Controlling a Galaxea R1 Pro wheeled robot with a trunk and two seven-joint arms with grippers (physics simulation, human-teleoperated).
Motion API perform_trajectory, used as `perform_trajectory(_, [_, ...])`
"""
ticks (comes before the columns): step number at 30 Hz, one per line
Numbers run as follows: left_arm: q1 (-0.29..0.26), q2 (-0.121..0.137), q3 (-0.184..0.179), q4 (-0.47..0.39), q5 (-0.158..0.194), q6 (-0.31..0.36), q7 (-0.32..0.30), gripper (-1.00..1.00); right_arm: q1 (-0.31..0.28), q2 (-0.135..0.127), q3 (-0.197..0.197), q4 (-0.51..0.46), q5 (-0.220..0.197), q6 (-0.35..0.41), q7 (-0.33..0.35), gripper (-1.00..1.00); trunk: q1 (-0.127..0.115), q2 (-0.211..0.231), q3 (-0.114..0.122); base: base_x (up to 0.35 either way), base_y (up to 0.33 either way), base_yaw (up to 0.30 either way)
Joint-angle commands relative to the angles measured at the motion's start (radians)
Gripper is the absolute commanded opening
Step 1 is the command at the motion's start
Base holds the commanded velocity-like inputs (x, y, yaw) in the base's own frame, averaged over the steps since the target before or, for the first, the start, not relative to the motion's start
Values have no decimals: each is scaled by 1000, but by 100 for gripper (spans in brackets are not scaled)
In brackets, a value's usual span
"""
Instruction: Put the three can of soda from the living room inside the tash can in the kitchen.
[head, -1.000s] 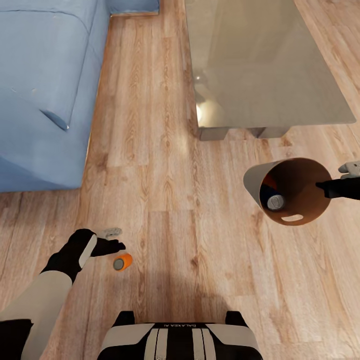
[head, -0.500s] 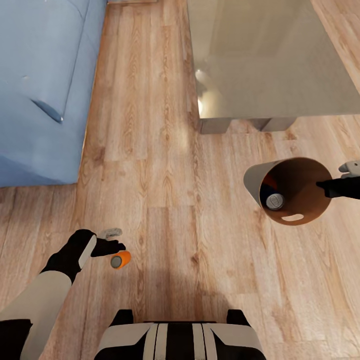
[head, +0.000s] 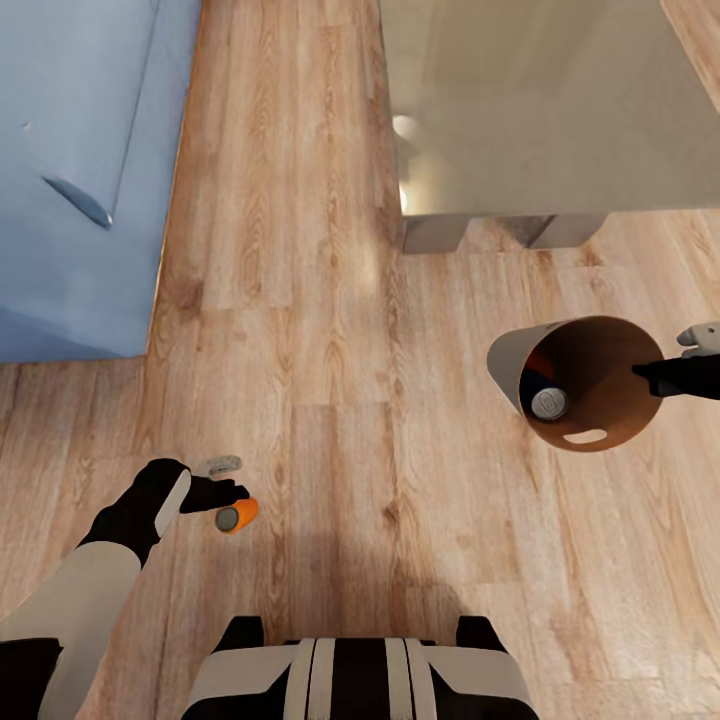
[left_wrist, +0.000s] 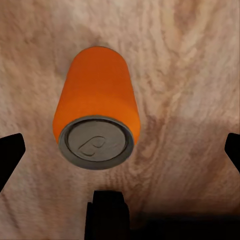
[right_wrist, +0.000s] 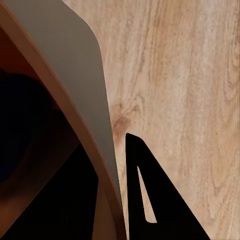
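**Inspection: one can at the left gripper, two in the bin held on the right**

Nearest the camera, the robot's base (head: 360, 680) sits at the lower edge of the head view, on the light wood floor (head: 400, 520).

Left side: the left gripper (head: 228, 492) is low over the floor with an orange can (head: 238, 515) lying on its side just at its fingertips. In the left wrist view the same can (left_wrist: 96, 120) lies on the boards, silver top toward the camera, between the two dark fingertips (left_wrist: 10, 152), which stand wide apart and clear of the can on both sides. Jaws apart; the can is not gripped.

Right side: the right gripper (head: 665, 372) is at the rim of the tash can (head: 510, 350), which is tilted, its mouth toward the camera. The right wrist view shows the bin wall (right_wrist: 80, 100) passing between the fingers; jaws clamped on the rim. Inside lie a dark blue can (head: 548, 400) and, behind it, a second orange can (head: 540, 362).

Farther off: the glass-topped desk (head: 530, 100) ahead on the right, and the blue sofa (head: 80, 170) ahead on the left.
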Motion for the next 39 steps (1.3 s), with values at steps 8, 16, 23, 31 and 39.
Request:
perform_trajectory(8, [0,1,0,0,-1,0,5,100,0,-1,0,0,-16,3,2,-100,27,-49,-35,0,0,0])
perform_trajectory(16, [0,2,0,0,0,1,7,100,0,-2,0,-1,-11,3,2,-100,27,-49,-41,0,0,0])
perform_trajectory(23, [0,1,0,0,0,3,8,100,0,0,-1,3,-12,3,2,-100,46,-84,-60,0,0,30])
perform_trajectory(31, [0,0,0,0,0,5,7,100,0,0,0,6,-12,3,2,-100,57,-105,-80,0,0,94])
perform_trajectory(39, [0,0,1,-3,4,8,4,100,1,-2,0,8,-11,3,2,-100,57,-105,-83,0,0,27])
